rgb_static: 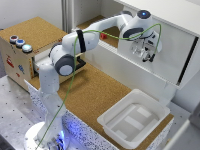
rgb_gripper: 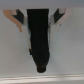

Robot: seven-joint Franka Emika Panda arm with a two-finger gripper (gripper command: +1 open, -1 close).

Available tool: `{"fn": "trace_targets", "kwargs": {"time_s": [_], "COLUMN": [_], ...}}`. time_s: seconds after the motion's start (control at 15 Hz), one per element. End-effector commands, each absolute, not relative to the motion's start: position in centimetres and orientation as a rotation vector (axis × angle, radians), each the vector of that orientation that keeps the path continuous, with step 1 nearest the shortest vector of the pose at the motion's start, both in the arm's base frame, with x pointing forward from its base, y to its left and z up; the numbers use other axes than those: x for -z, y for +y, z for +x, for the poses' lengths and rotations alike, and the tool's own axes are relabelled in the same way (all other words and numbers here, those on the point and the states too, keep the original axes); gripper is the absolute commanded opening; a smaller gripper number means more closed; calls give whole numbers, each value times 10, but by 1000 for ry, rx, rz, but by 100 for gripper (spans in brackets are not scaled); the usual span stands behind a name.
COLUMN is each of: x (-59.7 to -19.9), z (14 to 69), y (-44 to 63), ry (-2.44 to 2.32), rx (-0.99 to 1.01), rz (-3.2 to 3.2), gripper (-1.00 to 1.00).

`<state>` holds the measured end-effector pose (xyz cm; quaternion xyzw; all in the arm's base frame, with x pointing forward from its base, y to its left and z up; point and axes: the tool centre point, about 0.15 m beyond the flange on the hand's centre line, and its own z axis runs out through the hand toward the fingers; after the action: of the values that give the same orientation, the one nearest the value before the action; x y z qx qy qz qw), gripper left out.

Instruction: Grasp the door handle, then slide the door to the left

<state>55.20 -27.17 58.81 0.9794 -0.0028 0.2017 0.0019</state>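
Note:
The door [rgb_static: 170,40] is a large plain white panel standing upright at the exterior view's right, behind the cork-topped table. My gripper [rgb_static: 146,52] is up against its face, at the end of the outstretched arm. In the exterior view the hand covers the door handle. The wrist view shows that handle [rgb_gripper: 39,47] as a thick black bar against the white door [rgb_gripper: 70,55]. My gripper [rgb_gripper: 39,21] is closed on the bar, with one fingertip [rgb_gripper: 19,21] on each side and no gap between each tip and the bar.
A shallow white tray [rgb_static: 150,102] sits on the cork table [rgb_static: 95,90] below the door. A wooden box with coloured buttons [rgb_static: 15,55] stands at the exterior view's left. A green cable [rgb_static: 76,60] runs along the arm. A dark vertical strip [rgb_static: 187,60] marks the door's right end.

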Motion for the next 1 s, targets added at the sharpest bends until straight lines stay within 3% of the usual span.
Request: {"fn": "trace_targets", "kwargs": {"time_s": [0.0, 0.93], "x": [-585, -586], "z": [559, 549], "y": [-213, -101], "ry": [-105, -65], "rx": [-512, -537], "rz": [3066, 2982], "gripper": [-100, -100]}}
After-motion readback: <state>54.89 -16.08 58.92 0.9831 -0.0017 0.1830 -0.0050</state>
